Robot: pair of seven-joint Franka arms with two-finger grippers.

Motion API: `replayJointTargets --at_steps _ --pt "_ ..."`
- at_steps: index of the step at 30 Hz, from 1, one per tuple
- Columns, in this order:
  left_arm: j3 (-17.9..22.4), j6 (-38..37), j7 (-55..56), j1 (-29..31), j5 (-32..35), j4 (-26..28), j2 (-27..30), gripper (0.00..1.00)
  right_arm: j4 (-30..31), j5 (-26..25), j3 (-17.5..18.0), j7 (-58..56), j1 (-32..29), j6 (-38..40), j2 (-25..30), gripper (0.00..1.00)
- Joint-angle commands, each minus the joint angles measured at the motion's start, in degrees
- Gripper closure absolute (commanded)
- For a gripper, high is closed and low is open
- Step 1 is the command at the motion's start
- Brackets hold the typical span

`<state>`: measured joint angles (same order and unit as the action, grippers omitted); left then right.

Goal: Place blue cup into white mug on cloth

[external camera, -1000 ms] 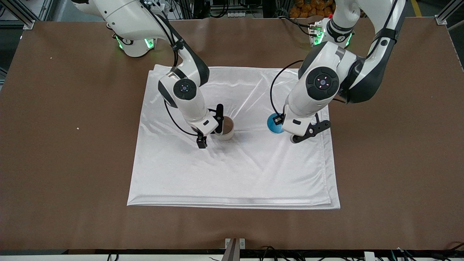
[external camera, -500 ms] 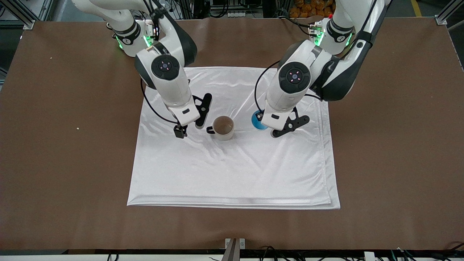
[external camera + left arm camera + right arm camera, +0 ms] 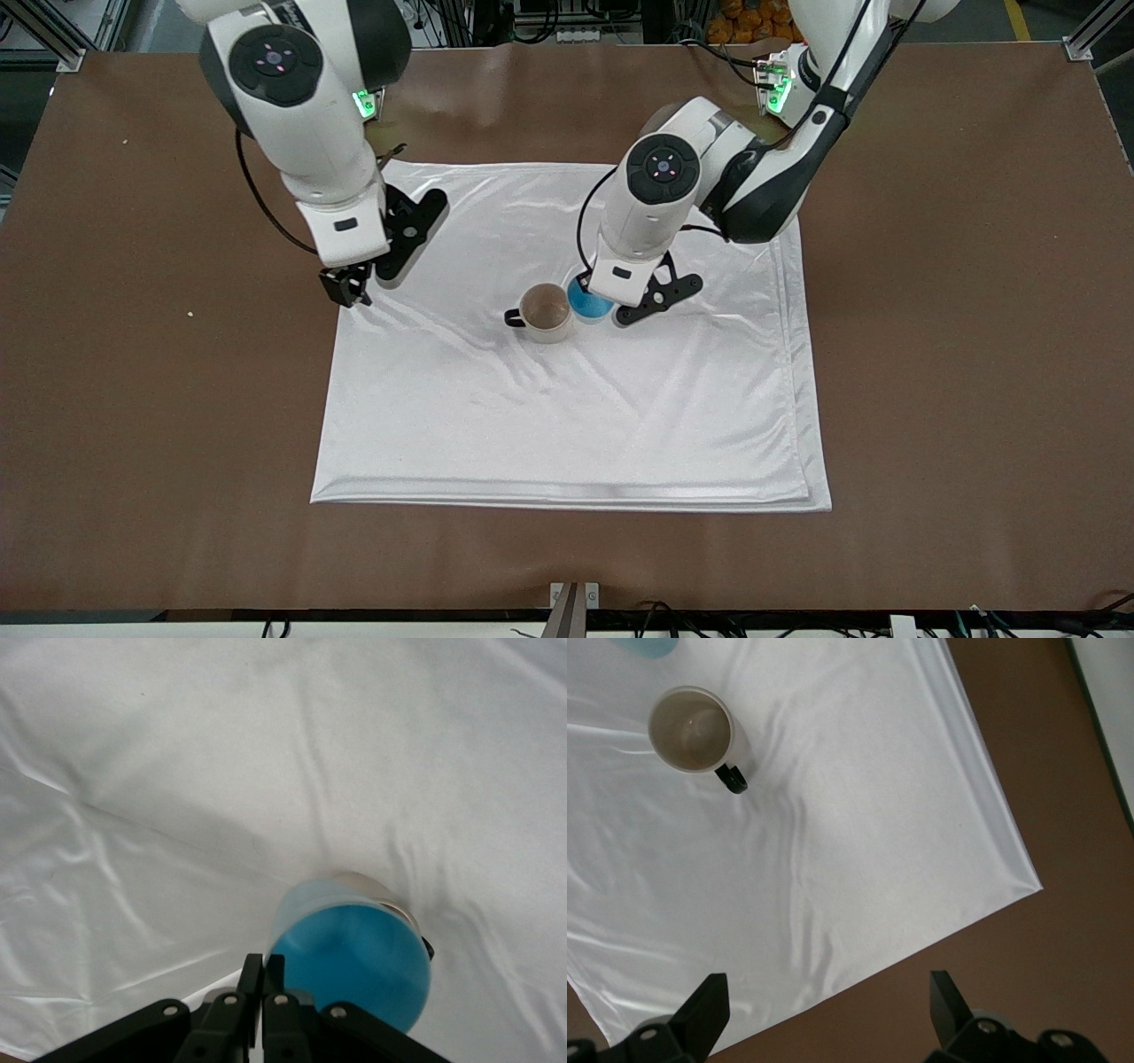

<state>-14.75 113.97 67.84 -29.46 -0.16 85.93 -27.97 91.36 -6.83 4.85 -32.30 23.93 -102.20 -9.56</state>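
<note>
Between the closed jaws of the left gripper (image 3: 262,992), the rim of the blue cup (image 3: 588,302) is pinched; cup hangs just beside the white mug (image 3: 545,312), above the cloth (image 3: 567,416). Right gripper (image 3: 376,266) waits, jaws spread wide and empty, over the cloth edge at the right arm's end of the bench (image 3: 957,354).

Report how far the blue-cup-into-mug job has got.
Done: the left gripper has its fingers shut on the rim of the small light-blue tapered cup and holds it up over the wrinkled white cloth.

In hand: the cup hangs right beside the cream mug with the black handle, not yet over its opening.

Left: centre it, lower it in, release.

The right gripper waits open over the cloth's edge.
</note>
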Motion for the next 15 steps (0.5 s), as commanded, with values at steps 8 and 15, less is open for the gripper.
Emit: replayJointTargets --at_steps 8,15 --pt "0.5 4.4 2.7 -4.2 -0.7 -1.3 -3.8 1.0 -5.4 -0.7 0.4 2.8 -6.5 4.9 0.2 0.0" --pt "0.5 6.5 2.7 -5.3 -0.7 -1.3 -4.9 1.0 -3.9 -0.7 0.5 5.9 -9.9 4.9 3.4 0.0"
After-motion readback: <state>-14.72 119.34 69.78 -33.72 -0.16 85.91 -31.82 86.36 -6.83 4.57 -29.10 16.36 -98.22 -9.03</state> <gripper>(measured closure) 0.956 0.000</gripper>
